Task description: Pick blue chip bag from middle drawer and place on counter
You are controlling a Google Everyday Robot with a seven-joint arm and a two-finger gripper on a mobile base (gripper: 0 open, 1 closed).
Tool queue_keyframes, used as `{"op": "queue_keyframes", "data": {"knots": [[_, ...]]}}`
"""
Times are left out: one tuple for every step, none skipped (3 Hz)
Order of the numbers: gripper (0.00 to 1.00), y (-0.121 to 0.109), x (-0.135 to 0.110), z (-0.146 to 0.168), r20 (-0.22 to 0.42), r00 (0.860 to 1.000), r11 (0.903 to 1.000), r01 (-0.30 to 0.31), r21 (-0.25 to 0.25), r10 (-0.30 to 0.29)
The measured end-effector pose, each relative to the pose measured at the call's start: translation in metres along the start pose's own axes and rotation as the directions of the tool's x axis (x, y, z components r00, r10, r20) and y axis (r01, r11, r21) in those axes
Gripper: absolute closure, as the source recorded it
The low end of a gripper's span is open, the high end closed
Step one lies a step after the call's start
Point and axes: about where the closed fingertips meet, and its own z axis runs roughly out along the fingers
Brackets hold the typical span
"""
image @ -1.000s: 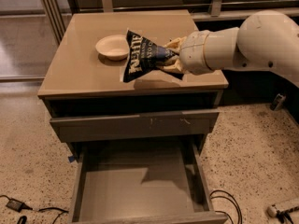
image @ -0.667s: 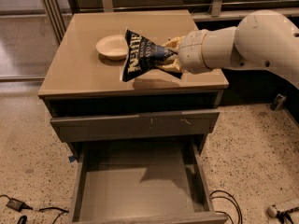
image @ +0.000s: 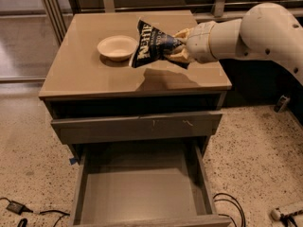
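Over the tan counter [image: 85,74], the gripper [image: 177,51] pinched the blue chip bag [image: 151,48] and held it just above the top, beside the cream bowl [image: 117,47]. The middle drawer [image: 142,195] stood open below. Placing was the step; next it probably needed to lower the bag and let go.

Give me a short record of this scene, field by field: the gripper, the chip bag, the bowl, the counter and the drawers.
gripper: over the counter's right half, shut on the blue chip bag
blue chip bag: held by its right end, apparently raised off the counter, shadow beneath
cream bowl: upright on the counter, just left of the bag
counter: glossy tan top
middle drawer: pulled open, nothing visible inside
drawer front above: shut
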Motion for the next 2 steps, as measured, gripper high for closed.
{"op": "queue_keyframes", "data": {"knots": [[1.0,-0.019,0.025,0.008,-0.013,0.998,0.9978,-0.066,-0.012,0.066],[1.0,-0.022,0.038,0.012,-0.043,0.995,0.9946,-0.096,-0.038,0.095]]}}
